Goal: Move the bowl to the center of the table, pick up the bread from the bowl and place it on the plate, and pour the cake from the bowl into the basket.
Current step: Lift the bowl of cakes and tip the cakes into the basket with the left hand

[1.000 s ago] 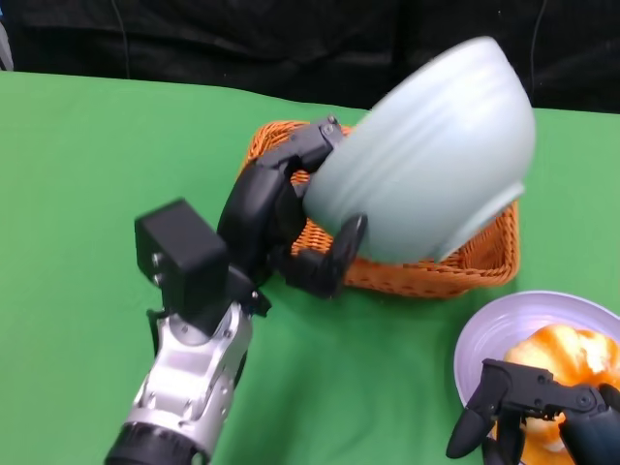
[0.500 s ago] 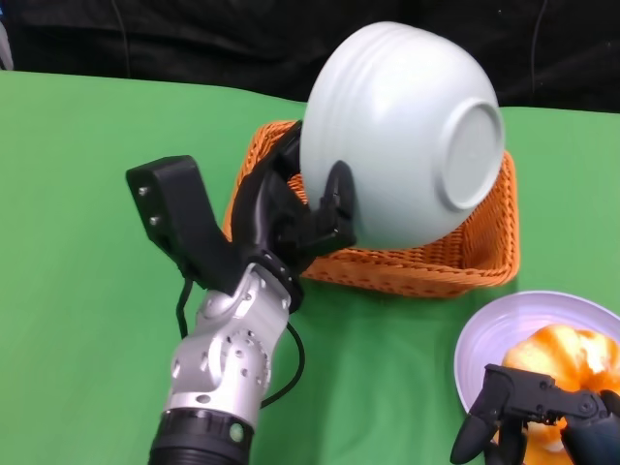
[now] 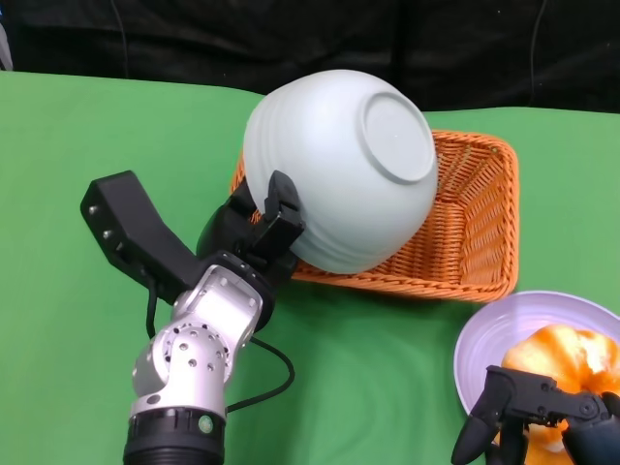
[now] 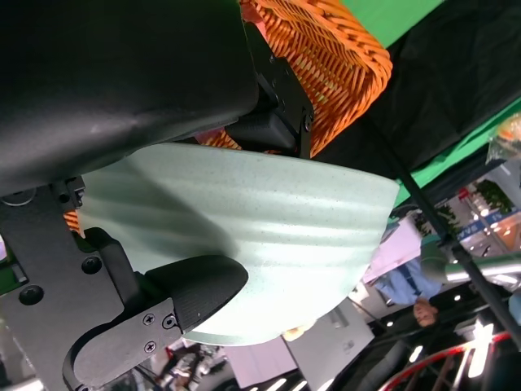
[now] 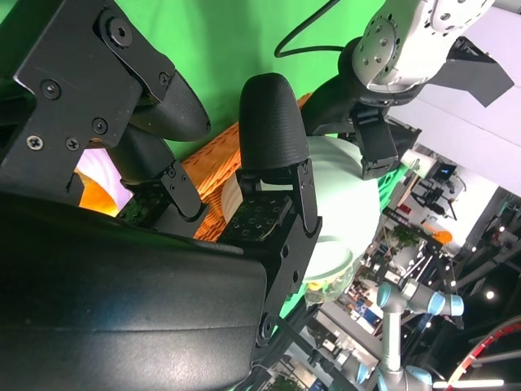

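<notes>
Pouring is the step I judge to be in hand: my left hand (image 3: pixel 254 231) grips the pale bowl (image 3: pixel 339 179) by its rim, fingers clamped on the wall at the bowl's near-left side, and holds it tipped right over above the left half of the orange basket (image 3: pixel 475 228). The bowl's flat base faces up and toward me, so its mouth points down and away into the basket; its axis from base to mouth leans steeply, tilted toward the near left. I cannot see inside the basket beneath the bowl, so I cannot tell whether the cake has dropped out. If it has, the next move calls for rolling the wrist back to bring the bowl upright and setting it down on the green table (image 3: pixel 68 242), clear of the basket; if not, a little more tilt or a gentle shake. Further right, at the near right corner, my right hand (image 3: pixel 528 412) rests with fingers loosely apart, holding nothing, at the near edge of the lilac plate (image 3: pixel 489 334), where the bread (image 3: pixel 567 354) already lies.
</notes>
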You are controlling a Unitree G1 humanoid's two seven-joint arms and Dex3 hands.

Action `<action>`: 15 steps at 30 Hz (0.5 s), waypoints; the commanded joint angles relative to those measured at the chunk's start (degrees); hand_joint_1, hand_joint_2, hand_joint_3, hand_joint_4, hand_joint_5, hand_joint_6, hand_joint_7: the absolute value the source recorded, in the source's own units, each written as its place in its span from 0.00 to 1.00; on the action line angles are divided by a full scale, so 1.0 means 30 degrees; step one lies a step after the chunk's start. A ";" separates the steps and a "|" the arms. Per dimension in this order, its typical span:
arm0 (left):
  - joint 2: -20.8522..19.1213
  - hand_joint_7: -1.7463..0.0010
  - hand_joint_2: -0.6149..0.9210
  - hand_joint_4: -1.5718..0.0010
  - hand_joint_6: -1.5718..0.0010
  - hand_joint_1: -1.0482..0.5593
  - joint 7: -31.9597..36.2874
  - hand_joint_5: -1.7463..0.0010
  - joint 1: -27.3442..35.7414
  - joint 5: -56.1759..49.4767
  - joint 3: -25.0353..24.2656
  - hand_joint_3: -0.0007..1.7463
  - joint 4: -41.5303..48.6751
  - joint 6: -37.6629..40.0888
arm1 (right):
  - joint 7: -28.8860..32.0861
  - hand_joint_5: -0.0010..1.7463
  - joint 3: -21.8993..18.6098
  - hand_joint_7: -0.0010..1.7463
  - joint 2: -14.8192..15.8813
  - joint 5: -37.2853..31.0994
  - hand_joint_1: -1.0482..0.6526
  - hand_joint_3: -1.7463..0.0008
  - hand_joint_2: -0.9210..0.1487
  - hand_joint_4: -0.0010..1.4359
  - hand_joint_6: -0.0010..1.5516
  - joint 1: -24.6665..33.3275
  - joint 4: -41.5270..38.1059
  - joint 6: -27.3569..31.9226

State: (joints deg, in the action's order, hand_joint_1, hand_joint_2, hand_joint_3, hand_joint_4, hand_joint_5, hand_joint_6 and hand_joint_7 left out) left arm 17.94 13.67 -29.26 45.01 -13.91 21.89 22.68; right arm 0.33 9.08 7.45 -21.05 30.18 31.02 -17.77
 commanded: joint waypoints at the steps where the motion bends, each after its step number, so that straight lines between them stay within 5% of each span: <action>1: 0.1282 0.00 0.63 0.31 0.51 0.50 0.0435 0.00 -0.1946 0.0226 -0.0123 0.95 0.0087 0.0101 | -0.0033 1.00 0.0141 0.81 0.0240 -0.0042 0.65 0.03 0.74 0.67 0.55 0.0156 0.0233 -0.0661; 15: 0.0671 0.00 0.52 0.29 0.44 0.44 -0.8258 0.00 -0.1821 0.3345 -0.1496 1.00 0.2928 -0.0862 | 0.0051 1.00 0.0032 0.81 0.0263 -0.0191 0.65 0.03 0.74 0.67 0.55 0.0221 0.0249 -0.0644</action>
State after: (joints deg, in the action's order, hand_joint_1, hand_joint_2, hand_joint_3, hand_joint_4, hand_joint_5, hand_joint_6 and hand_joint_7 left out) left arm 17.91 -8.65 -29.28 54.35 -17.93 30.48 20.97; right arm 0.48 9.11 7.46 -21.30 30.26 31.02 -17.76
